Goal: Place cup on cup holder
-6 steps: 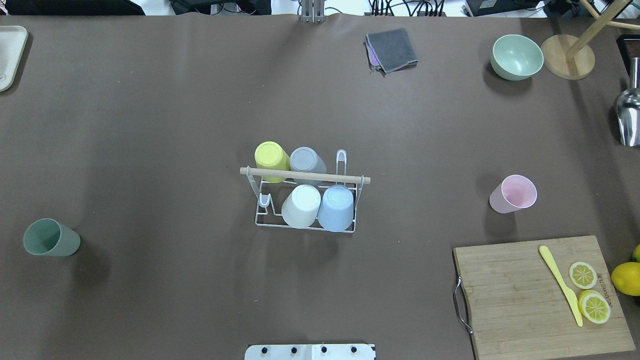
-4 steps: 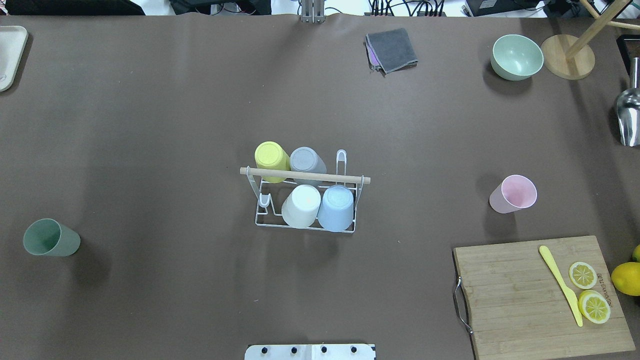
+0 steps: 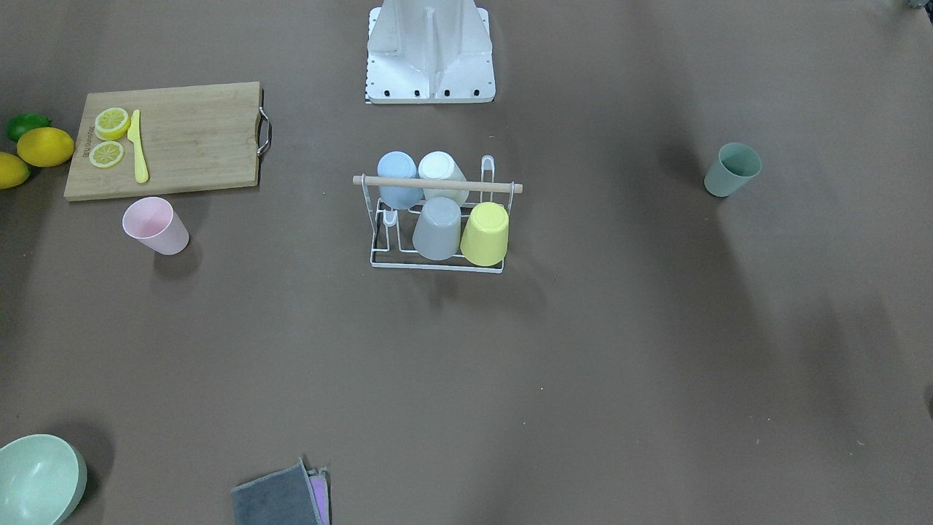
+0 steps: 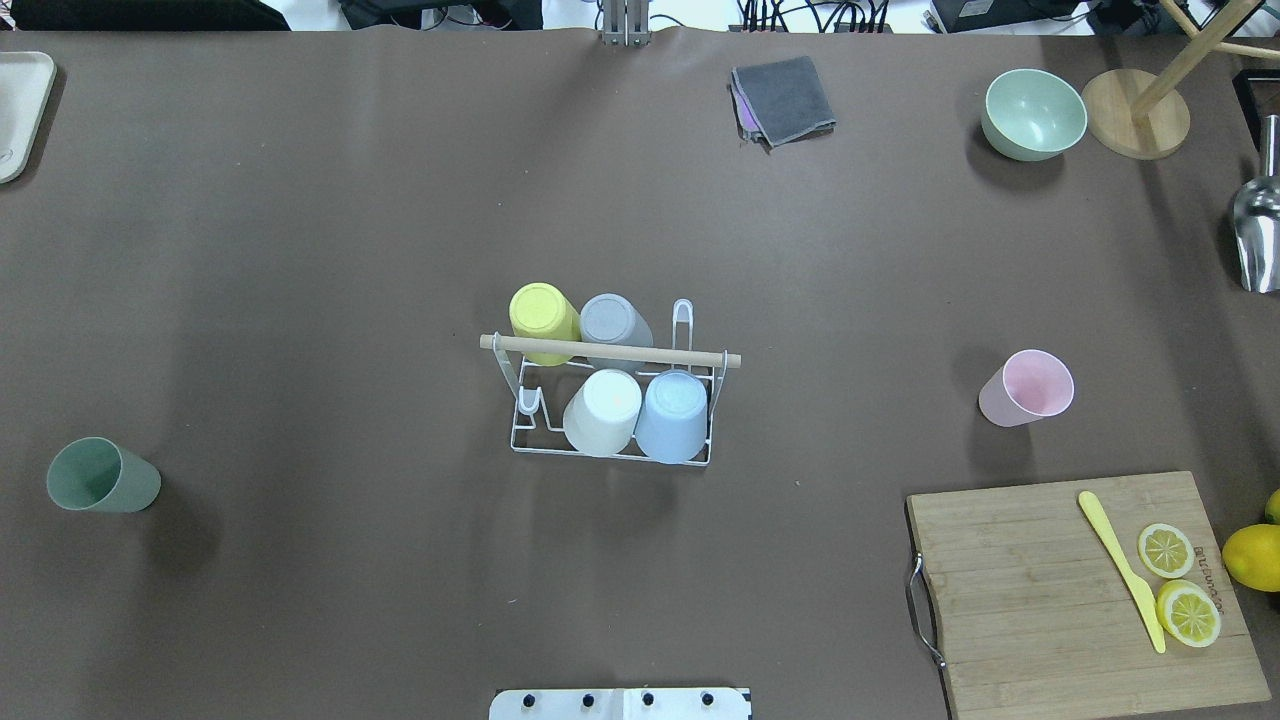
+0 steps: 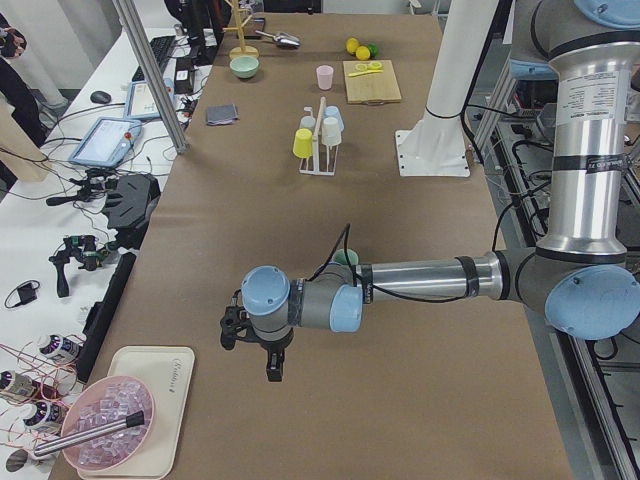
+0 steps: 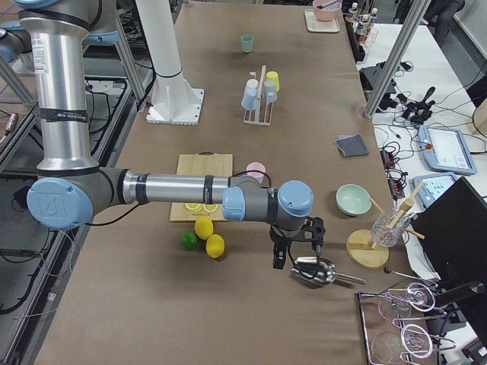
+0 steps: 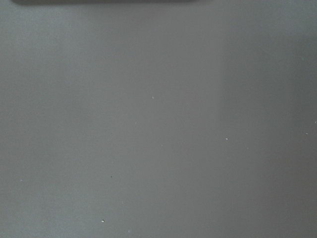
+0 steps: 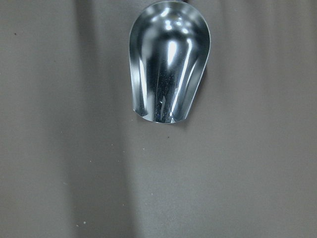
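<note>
On the worktop (image 4: 300,250), the cup holder (image 4: 612,455) sits well away from both tools, roughly between them. The green cup (image 4: 100,477) is near the left tool (image 5: 272,360), the pink cup (image 4: 1025,388) nearer the right tool (image 6: 293,255). Neither tool is clenched. Risk, I'd guess: clipping the rod (image 4: 610,352) or the racked cups (image 4: 672,415) going in. Both loose cups stand mouth-up, long axis vertical.

Both pincers appear only in the side views. The left pincer (image 5: 258,352) and right pincer (image 6: 295,251) both have their jaws wide apart. The left arm (image 5: 420,275) hides most of the green cup (image 5: 347,259). At the tabletop's right edge, the overhead view cuts off the metal scoop (image 4: 1258,235) and a lemon (image 4: 1252,557).
</note>
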`<state>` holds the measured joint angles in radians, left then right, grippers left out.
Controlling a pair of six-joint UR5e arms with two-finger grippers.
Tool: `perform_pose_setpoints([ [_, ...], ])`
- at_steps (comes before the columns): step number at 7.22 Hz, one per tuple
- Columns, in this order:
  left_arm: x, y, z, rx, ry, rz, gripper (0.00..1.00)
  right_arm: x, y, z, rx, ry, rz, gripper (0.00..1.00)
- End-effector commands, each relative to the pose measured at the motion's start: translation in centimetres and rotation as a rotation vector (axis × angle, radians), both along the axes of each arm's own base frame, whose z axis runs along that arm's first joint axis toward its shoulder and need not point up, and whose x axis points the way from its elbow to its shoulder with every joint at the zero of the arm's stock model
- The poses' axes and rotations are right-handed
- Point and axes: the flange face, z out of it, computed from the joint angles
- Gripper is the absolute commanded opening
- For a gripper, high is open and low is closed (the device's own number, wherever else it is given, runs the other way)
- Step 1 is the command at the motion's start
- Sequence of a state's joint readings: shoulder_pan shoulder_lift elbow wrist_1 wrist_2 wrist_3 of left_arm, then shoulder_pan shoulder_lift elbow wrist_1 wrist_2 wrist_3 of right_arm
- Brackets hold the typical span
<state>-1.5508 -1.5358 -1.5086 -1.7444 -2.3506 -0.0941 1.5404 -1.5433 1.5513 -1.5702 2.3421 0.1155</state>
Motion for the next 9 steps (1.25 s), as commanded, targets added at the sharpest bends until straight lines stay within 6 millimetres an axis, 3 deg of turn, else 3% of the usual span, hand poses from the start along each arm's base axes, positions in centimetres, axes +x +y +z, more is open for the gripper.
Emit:
perform_pose_setpoints([
  [1, 0.0, -0.1, -0.3, 0.003, 0.000, -0.004, 0.98, -0.1, -0.3, -0.6, 0.009, -0.008, 0.000, 0.99],
  [3, 0.0, -0.2, -1.2, 0.017, 0.002, -0.005, 0.98, -0.7, -1.2, -1.4, -0.011, -0.010, 0.016, 0.98],
  [4, 0.0, -0.2, -1.1, 0.017, 0.000, -0.005, 0.98, -2.9, -2.7, -3.1, -0.025, -0.015, 0.021, 0.98],
  [6, 0.0, -0.3, -1.6, 0.024, -0.001, -0.005, 0.98, -10.4, -5.8, -7.0, -0.054, -0.020, -0.027, 0.98],
  [8, 0.0, -0.4, -1.6, 0.029, 0.000, -0.004, 0.98, -13.3, -9.1, -12.2, -0.077, -0.017, -0.058, 0.98],
  [9, 0.0, -0.6, -2.1, 0.034, 0.001, -0.005, 0.98, -14.6, -9.8, -13.8, -0.089, -0.019, -0.076, 0.98],
])
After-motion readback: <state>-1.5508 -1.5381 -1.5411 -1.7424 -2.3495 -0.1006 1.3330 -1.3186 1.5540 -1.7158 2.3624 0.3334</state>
